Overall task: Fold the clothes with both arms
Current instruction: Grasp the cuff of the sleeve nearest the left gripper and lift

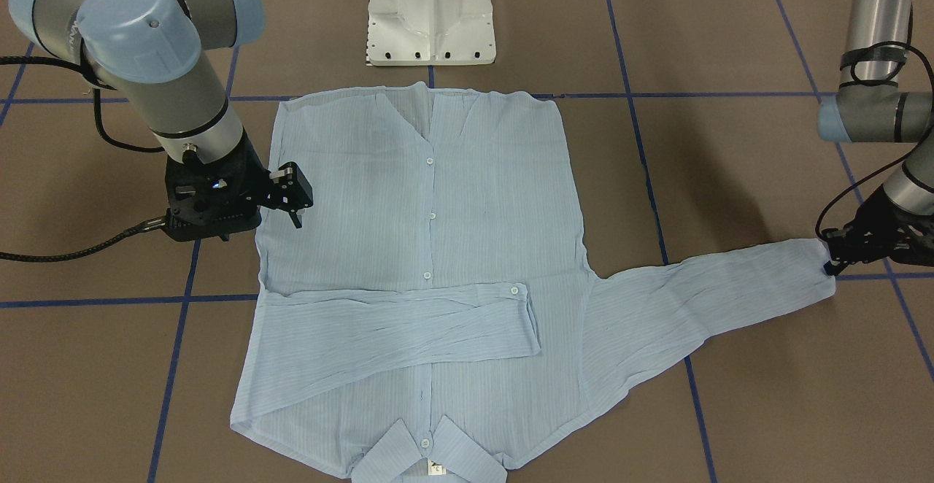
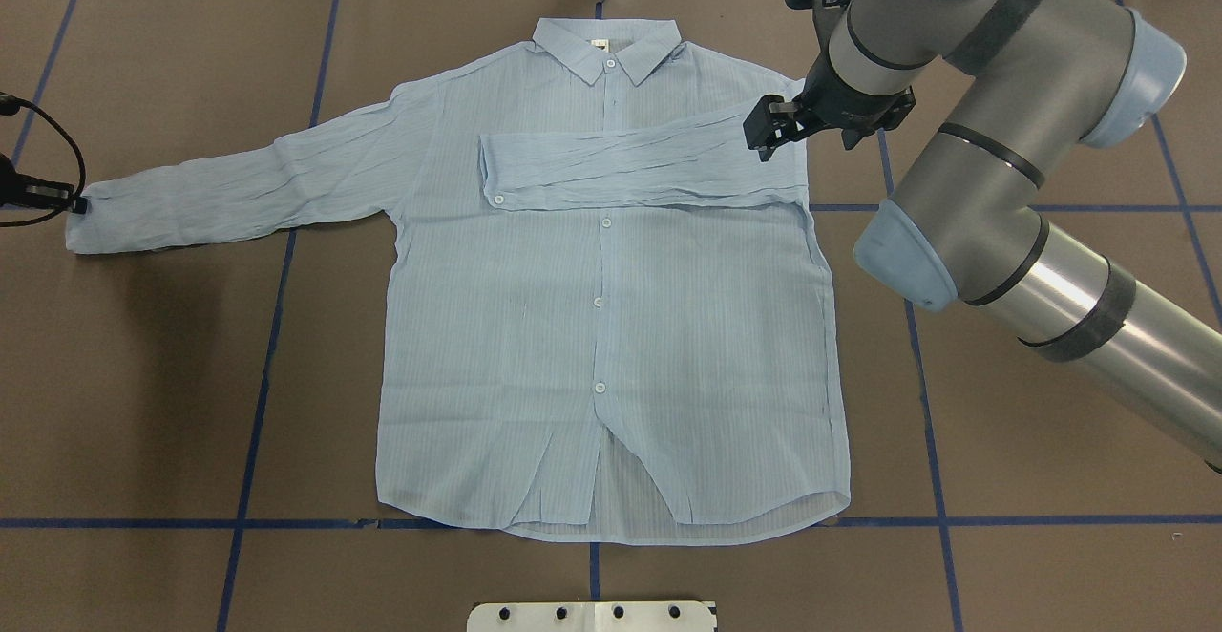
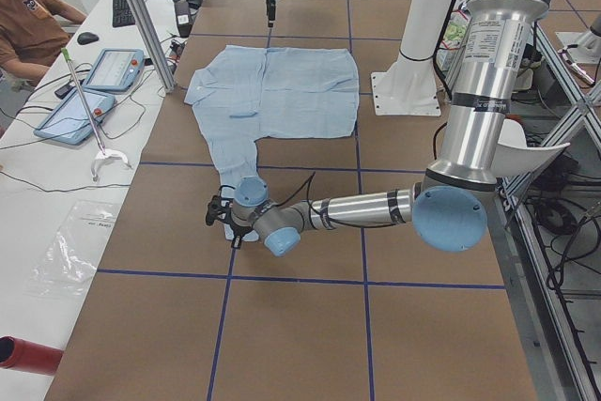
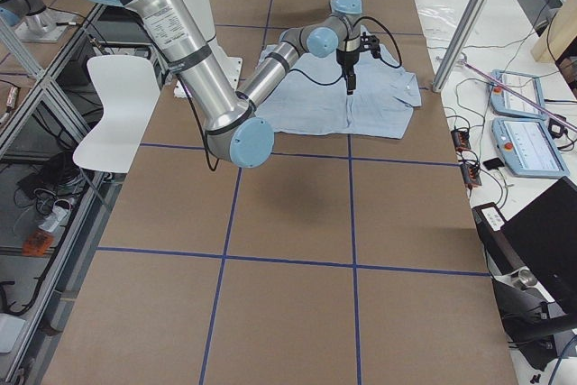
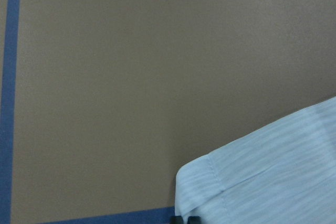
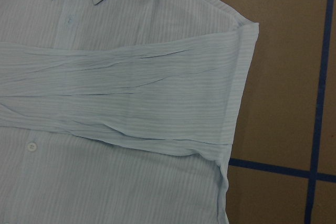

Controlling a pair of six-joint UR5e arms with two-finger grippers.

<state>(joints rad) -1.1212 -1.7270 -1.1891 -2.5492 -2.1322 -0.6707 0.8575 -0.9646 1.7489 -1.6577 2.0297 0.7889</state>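
Observation:
The clothes are one pale-blue striped shirt (image 2: 611, 346) lying flat, buttons up, on the brown table, collar (image 2: 606, 40) away from the robot's base. One sleeve (image 2: 630, 169) is folded across the chest. The other sleeve (image 2: 248, 179) stretches out sideways. My left gripper (image 2: 78, 203) sits low at that sleeve's cuff (image 5: 273, 171), shut on its edge, with the fingertips close together at the bottom of the left wrist view. My right gripper (image 2: 764, 140) hovers open above the folded shoulder (image 6: 236, 51), holding nothing. Its fingers do not show in the right wrist view.
The white pedestal base (image 1: 430, 16) stands just beyond the shirt's hem. Blue tape lines (image 2: 258, 365) grid the brown table. A side bench holds tablets (image 3: 113, 68), cables and a person's arm (image 3: 28, 16). A white chair (image 4: 117, 105) stands beside the table.

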